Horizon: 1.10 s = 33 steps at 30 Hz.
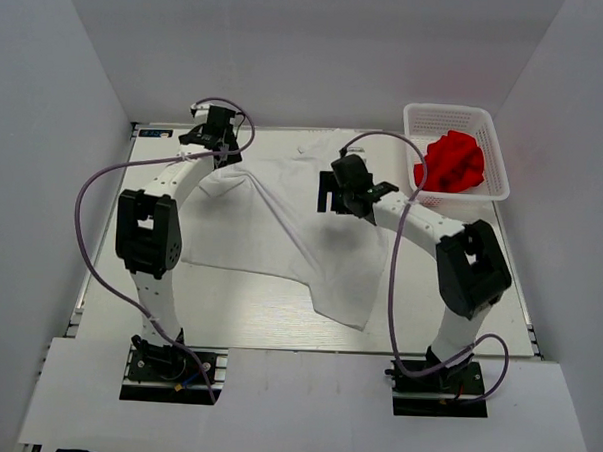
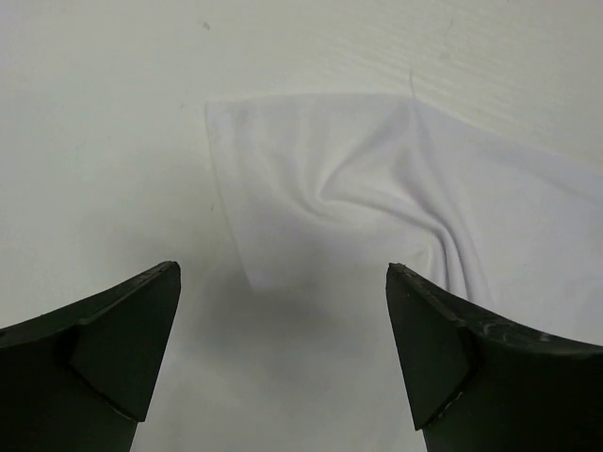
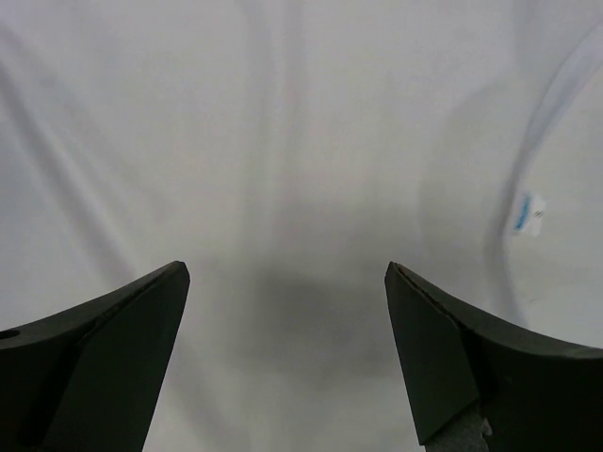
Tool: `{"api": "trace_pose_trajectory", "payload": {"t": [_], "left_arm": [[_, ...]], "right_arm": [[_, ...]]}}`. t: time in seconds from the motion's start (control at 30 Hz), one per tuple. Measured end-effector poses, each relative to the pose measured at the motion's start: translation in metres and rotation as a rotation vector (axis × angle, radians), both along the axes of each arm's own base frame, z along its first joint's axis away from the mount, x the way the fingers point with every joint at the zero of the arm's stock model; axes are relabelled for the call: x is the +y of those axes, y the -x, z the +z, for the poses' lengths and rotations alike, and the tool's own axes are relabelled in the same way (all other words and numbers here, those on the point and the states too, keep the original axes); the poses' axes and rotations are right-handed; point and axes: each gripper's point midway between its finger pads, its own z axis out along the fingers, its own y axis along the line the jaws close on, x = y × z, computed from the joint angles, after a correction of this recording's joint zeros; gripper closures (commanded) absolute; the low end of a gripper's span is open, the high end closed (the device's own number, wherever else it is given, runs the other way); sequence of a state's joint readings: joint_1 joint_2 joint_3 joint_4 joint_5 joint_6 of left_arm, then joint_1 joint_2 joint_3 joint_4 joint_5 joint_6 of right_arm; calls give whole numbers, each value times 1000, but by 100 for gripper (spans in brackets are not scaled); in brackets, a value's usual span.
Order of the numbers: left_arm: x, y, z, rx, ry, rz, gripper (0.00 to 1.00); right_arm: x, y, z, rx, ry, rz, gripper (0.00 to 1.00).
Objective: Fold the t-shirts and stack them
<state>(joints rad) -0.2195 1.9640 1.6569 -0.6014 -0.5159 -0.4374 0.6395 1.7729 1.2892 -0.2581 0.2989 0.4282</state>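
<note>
White t-shirt [image 1: 281, 235] lies spread and creased across the middle of the counter [image 1: 227, 318], one corner reaching toward the near edge. Red t-shirt [image 1: 451, 163] — crumpled — sits in the white mesh basket [image 1: 491, 124] at the far-right corner. Left tool [image 2: 283, 268]: jaws wide apart, empty, above the white shirt's far-left corner. Right tool [image 3: 285, 268]: jaws wide apart, empty, above the shirt's body — a small label [image 3: 529, 215] lies just beside.

In the top view the right arm [image 1: 422, 226] hides part of the white t-shirt [image 1: 281, 235]. The red t-shirt [image 1: 450, 162] lies crumpled in the basket [image 1: 456, 115], so we cannot tell its sleeves. The print on the small label [image 3: 529, 215] is too small for us to read.
</note>
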Motion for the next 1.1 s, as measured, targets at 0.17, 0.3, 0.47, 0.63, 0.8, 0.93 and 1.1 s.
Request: {"api": "trace_pose_trajectory", "payload": {"t": [0.17,0.3,0.47,0.63,0.8,0.93,1.1], "left_arm": [[21,-34,-35,9,37,31,0],[39,-40,-75,62,80,46,0],[44,-54,-93,37,121,27,0],[35,-73,-108,20,142,-28,0],[33,-110,-107,-41,137,-43,5],[37,-145,-105,-98,124,-35,0],[37,-173,-103,-174,130,-70,0]], "right_arm": [[-29,-41,-22,24,46,-59,10],[-43,-61,-34,31,82,-62,10],[-42,-78,-52,48,53,-31,10],[-42,-71,-70,87,18,-1,10],[-41,-68,-79,98,7,14,10],[-42,-69,-79,87,11,22,10],[-43,-70,-80,75,33,46,10]]}}
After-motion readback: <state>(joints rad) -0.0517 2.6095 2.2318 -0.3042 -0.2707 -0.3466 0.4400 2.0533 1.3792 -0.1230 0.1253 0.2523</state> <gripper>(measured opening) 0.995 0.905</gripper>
